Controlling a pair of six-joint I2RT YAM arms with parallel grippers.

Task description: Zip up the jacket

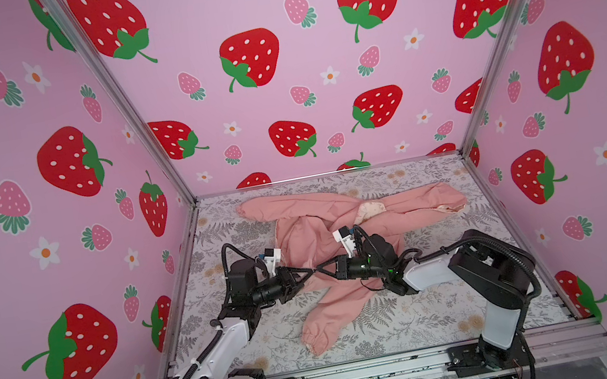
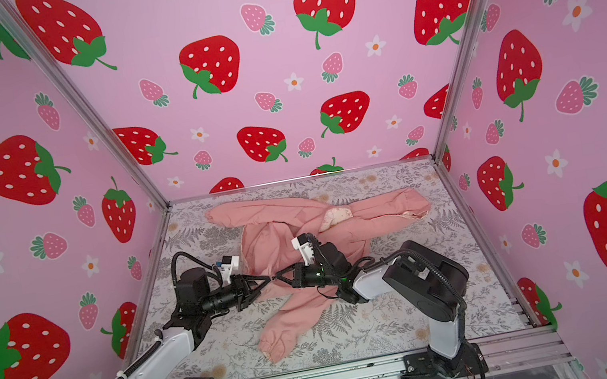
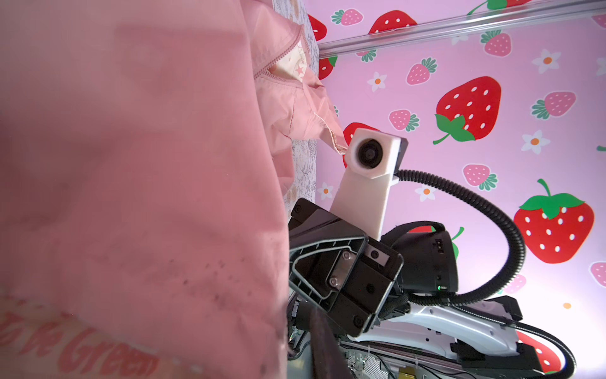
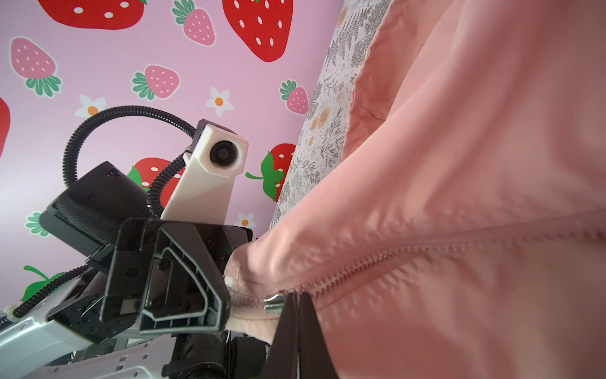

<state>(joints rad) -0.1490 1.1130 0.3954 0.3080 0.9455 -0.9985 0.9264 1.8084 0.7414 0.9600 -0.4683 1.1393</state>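
Where jacket [image 1: 314,235] drapes, left gripper [image 1: 309,272] — half-hidden — clamps.

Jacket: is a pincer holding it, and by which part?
Right pincer: shut on the jacket, at its zipper's metal slider. Left pincer: cannot be told.

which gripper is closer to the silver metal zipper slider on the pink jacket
Right. The right gripper has jaws shut on the silver metal zipper slider; the left gripper sits just beside it, pinching the salmon-pink fabric jacket at its hem.
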